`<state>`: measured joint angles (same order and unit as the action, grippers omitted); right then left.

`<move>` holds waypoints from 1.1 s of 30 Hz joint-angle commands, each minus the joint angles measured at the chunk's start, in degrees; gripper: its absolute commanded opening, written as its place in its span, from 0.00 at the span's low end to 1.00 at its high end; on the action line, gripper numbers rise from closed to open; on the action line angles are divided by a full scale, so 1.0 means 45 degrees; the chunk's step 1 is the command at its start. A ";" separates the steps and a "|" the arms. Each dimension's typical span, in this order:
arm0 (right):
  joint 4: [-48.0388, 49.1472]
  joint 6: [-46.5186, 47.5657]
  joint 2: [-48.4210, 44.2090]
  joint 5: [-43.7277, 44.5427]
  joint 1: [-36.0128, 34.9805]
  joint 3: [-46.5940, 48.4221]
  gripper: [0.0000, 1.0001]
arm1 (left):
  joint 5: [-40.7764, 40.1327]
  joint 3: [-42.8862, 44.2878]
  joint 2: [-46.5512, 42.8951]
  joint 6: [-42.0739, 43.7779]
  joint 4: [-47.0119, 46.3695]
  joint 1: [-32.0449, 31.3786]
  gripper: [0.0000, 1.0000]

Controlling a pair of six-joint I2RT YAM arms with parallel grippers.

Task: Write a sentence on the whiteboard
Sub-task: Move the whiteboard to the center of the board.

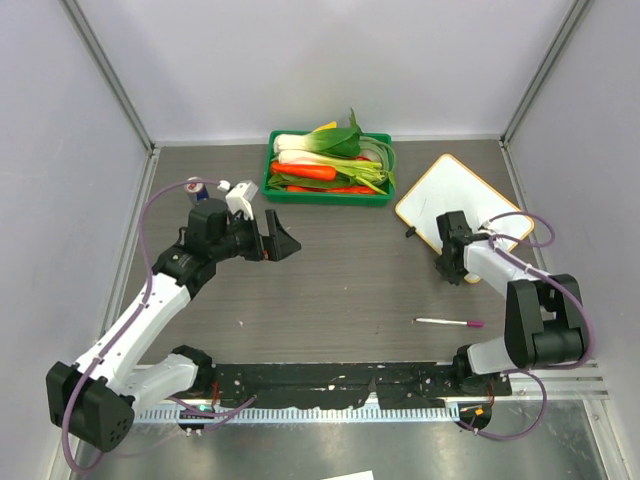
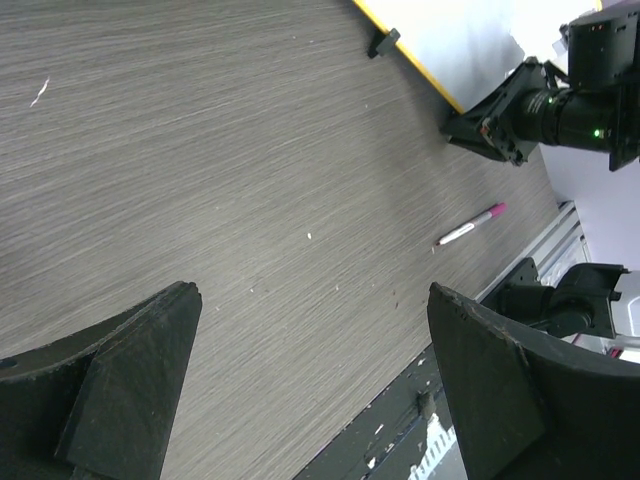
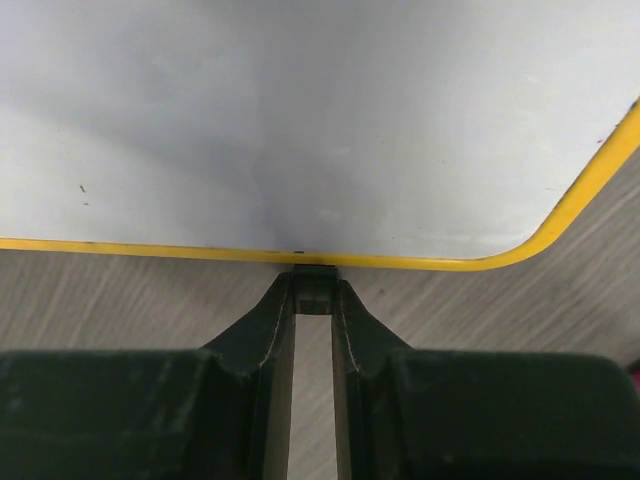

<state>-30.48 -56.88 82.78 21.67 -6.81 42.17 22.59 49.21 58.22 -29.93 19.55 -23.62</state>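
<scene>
Two arms; left pincer point(image 1: 283, 238) raised, agape; right pincer point(image 3: 313, 300) low, pinching whiteboard point(image 3: 300, 120) clip point(image 3: 313, 283).

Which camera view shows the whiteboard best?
The top external view: nearly the whole whiteboard shows there, with its outline and position clear. The left wrist view catches only one corner. The right wrist view shows one rim and blank surface, very close.
</scene>
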 commanded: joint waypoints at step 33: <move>-0.1196 0.0179 0.1911 0.0515 -0.8758 0.0606 0.02 | -0.0586 0.0529 -0.1296 0.0030 0.0596 -0.0025 1.00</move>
<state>-32.69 -58.13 83.85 28.60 -40.32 41.93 20.75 49.06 53.71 -31.05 21.52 -23.62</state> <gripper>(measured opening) 0.212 0.995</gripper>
